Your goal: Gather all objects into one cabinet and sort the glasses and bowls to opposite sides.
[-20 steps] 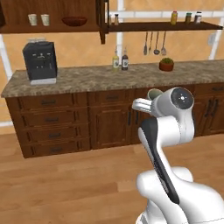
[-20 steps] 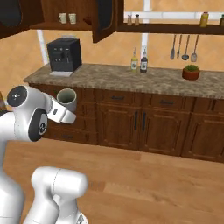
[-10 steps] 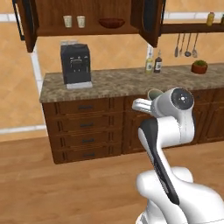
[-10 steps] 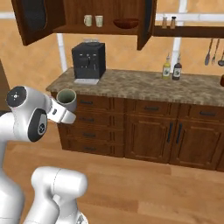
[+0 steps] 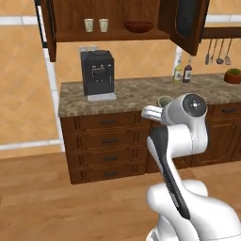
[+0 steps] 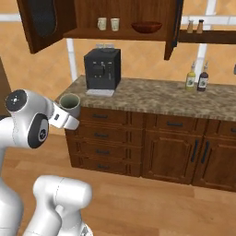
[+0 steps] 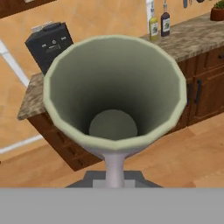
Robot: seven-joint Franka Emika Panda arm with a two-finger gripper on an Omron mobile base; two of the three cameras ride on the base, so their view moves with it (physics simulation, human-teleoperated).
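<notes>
One grey tumbler sits in the pincer, carried in front of the white arm at about counter height. Jaws closed tight on it; in the hand view the tumbler takes up most of the frame, its open mouth facing the camera and its round bottom visible deep inside. In the left base view only its rim shows, just above and left of the arm's wrist. The tumbler is off every surface, well below the shelf and well apart from the cupboard.

Cupboard of reddish-brown wood hangs on the wall above the counter, both doors swung open; dark mesh panel visible on the left door. On its shelf:
- two cream tumblers and, upright, side by side toward the left, a small gap between them;
- dark red-brown bowl to their right, apart from them, near the middle-right of the shelf.

Same layout from the right base view: cream tumblers, bowl.

Black coffee machine stands on the counter below the cupboard. Two bottles stand further right on the counter.
</notes>
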